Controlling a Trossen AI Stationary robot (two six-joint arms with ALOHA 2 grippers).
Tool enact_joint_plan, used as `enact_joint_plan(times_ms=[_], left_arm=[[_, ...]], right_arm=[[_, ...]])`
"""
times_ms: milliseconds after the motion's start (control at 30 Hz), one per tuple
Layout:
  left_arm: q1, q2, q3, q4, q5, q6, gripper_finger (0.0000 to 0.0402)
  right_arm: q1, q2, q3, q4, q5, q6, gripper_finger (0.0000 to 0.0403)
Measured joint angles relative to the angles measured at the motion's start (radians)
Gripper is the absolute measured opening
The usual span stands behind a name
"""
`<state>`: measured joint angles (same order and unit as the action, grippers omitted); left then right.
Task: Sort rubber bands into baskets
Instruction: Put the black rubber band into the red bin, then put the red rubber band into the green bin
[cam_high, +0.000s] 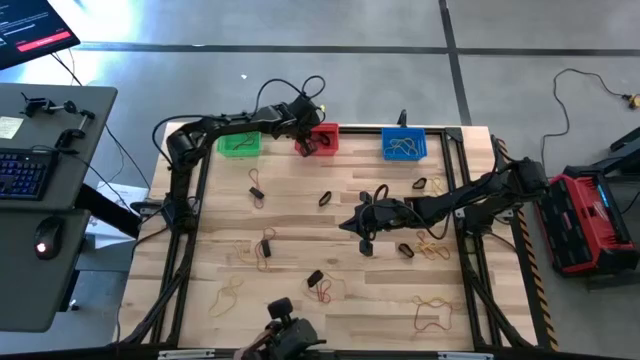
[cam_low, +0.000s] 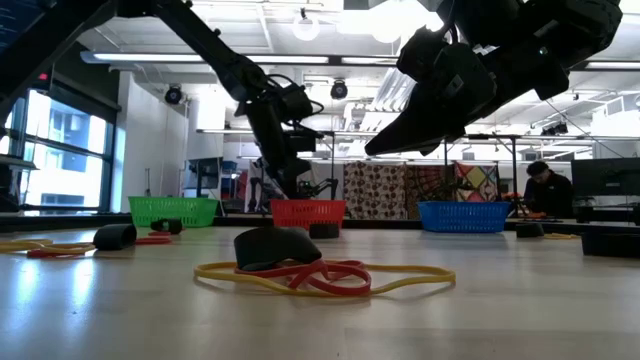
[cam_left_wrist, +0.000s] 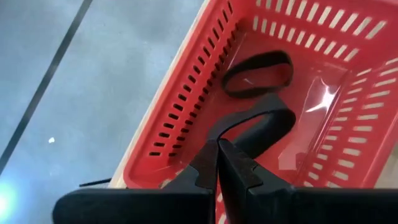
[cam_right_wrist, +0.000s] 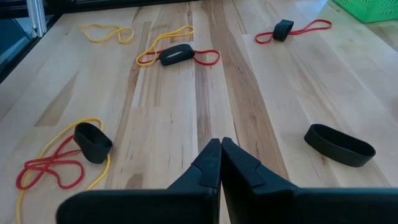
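Red basket (cam_left_wrist: 186, 124) under left gripper (cam_left_wrist: 217, 163)

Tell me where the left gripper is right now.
In the high view the left gripper is at the table's far edge, over the red basket, between the green basket and blue basket, shut on a black band.

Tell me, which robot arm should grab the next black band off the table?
The right one, probably. The right end effector hangs shut over the middle of the table, with loose black bands close by. The left end effector is busy over the red basket, shut on a black band.
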<state>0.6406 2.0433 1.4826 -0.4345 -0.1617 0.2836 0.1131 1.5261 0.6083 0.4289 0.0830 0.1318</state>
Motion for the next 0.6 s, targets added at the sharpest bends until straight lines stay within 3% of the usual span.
enact_joint_plan(times_ms=[267,600], left_arm=[[-0.002,0.003,0.000,0.007,0.003,0.007,0.0004],[-0.026,0.003,0.000,-0.014,0.003,0.033,0.0041]], right_arm=[[0.000,0.000,0.000,-0.002,0.001,0.000,0.0000],[0.000,0.000,0.000,-0.002,0.002,0.023,0.0000]])
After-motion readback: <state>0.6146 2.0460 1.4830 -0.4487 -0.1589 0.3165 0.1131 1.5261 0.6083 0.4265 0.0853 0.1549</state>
